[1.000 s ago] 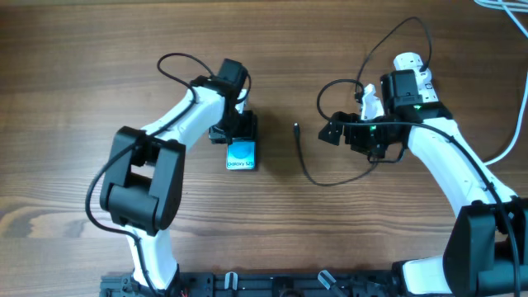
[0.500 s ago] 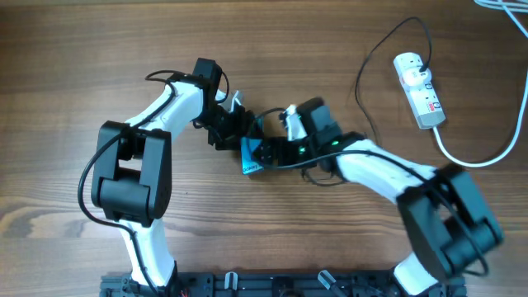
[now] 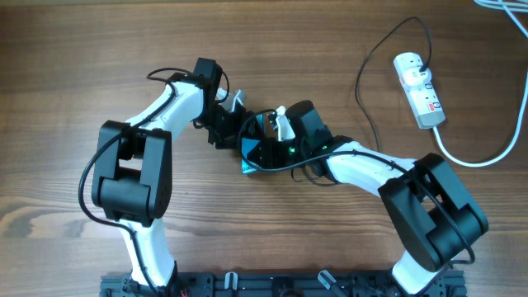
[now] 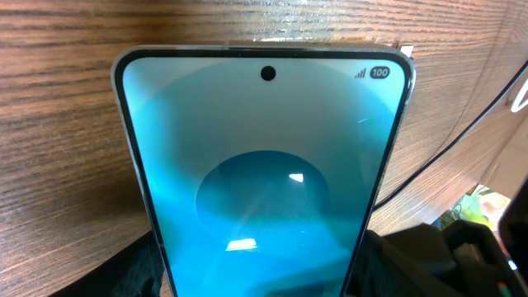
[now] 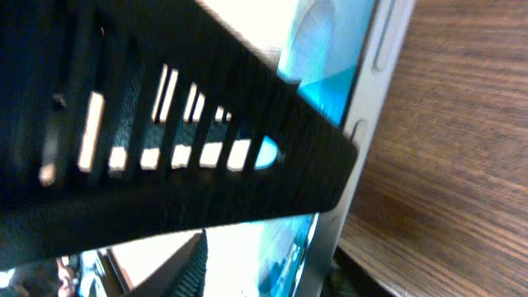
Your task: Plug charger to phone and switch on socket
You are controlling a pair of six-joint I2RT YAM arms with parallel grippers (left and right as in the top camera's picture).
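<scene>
Your left claw (image 3: 230, 130) clamps the phone (image 4: 264, 181) by its long edges, screen up, with the phone reaching toward 4 o'clock from the claw. Your right claw (image 3: 264, 148) crowds the phone from 3 o'clock, one dark finger (image 5: 165, 140) across the screen; it is less than half open. The charger (image 3: 360, 82) loops from the socket (image 3: 419, 91), well apart at 2 o'clock
</scene>
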